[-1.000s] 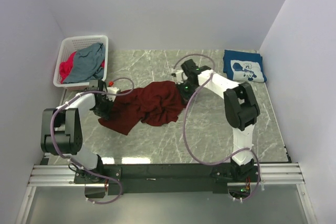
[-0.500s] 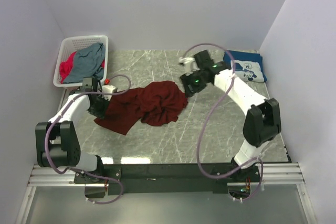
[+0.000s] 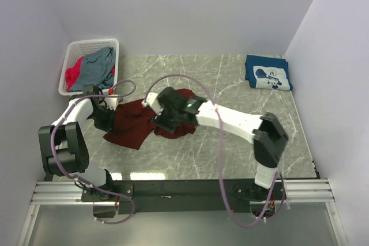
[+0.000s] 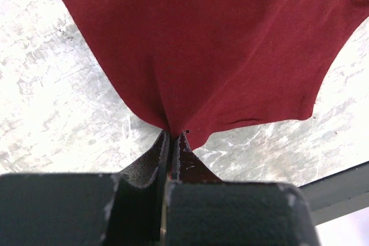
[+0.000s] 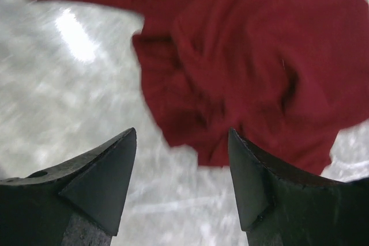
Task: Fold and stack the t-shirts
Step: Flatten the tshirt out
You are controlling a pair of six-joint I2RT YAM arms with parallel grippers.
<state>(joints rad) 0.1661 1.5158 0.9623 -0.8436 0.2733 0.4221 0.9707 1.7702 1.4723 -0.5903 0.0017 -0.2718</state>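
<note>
at the left edge of the cloth, the left gripper (image 4: 173, 135) has its jaws pressed together on a small tuck of the maroon t-shirt (image 4: 202, 44). the hem fans out from that pinch, away from the wrist. from there the shirt runs as a rumpled band across the marble table (image 3: 242, 102), from the near-left pinch toward the middle. its far end is a bunched heap.

over that heap hangs the right gripper (image 5: 181, 132), jaws spread wide and holding nothing. in its wrist view the folds lie just ahead of the fingertips and a little to their right. bare marble shows under the left finger. so the heap sits forward of the open jaws, not squarely between them. this arm is plainly the nearer one to the free end.

the coming move likely turns on this: the right gripper wants a hold at the end opposite the left's pinch, so the two can draw the shirt flat along its length.

well apart, a folded navy t-shirt (image 3: 268, 73) lies in the far right corner. a grey-blue t-shirt (image 3: 98, 67) and a pink t-shirt (image 3: 72, 77) sit in the white basket (image 3: 92, 44) at far left.
</note>
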